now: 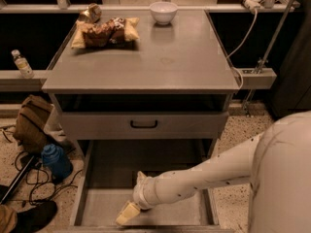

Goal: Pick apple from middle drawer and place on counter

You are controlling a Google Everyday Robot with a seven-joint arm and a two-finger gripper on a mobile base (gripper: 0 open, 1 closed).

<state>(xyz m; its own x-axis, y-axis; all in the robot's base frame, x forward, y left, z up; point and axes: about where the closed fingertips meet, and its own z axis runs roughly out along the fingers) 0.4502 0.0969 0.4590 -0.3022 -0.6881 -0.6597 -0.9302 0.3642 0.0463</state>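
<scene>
The end effector [127, 213], which is open, hangs low over the drawer [116, 171] floor just beneath it, probably to reach the apple, which I cannot see, perhaps hidden under it.

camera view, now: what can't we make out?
- The apple: not seen anywhere; the arm covers part of the middle drawer floor.
- Drawer's front: cut off by the bottom edge.
</scene>
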